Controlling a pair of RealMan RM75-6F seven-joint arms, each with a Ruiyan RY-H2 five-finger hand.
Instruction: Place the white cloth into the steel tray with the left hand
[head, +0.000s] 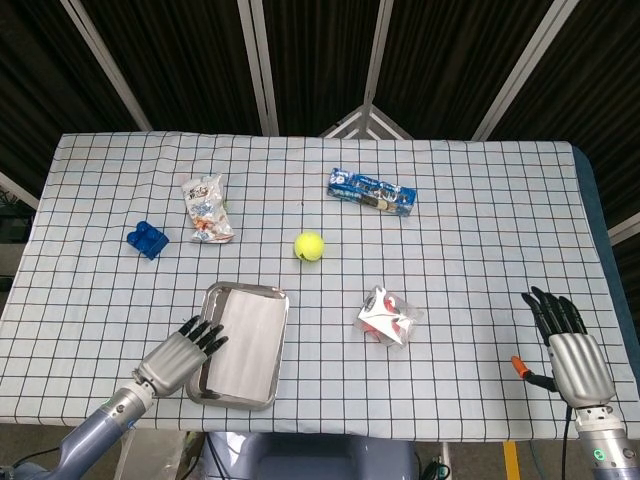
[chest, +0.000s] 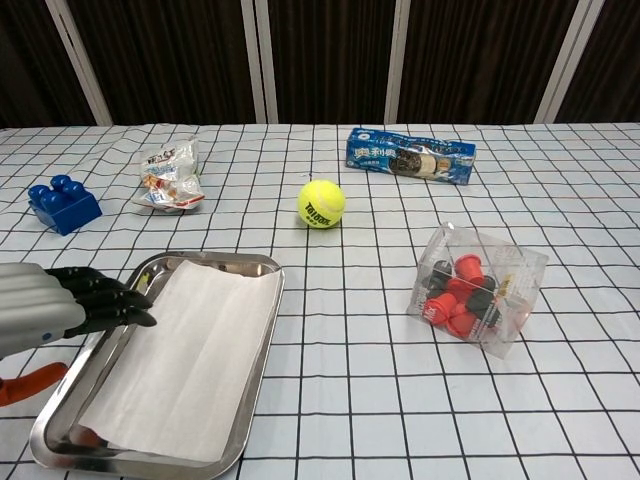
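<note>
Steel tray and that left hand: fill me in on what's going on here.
The white cloth already lies flat inside the steel tray at the near left of the table. The left hand hangs over the tray's left rim with its fingers stretched out, holding nothing. The right hand rests open at the far right of the table, away from everything. The tennis ball, blue block and snack packets sit untouched further back.

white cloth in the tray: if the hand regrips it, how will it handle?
The white cloth lies thin and flat in the steel tray, so probably floppy and light. With little edge raised, pinching may be fiddly. It could slide on the smooth steel if pushed by the left hand.
</note>
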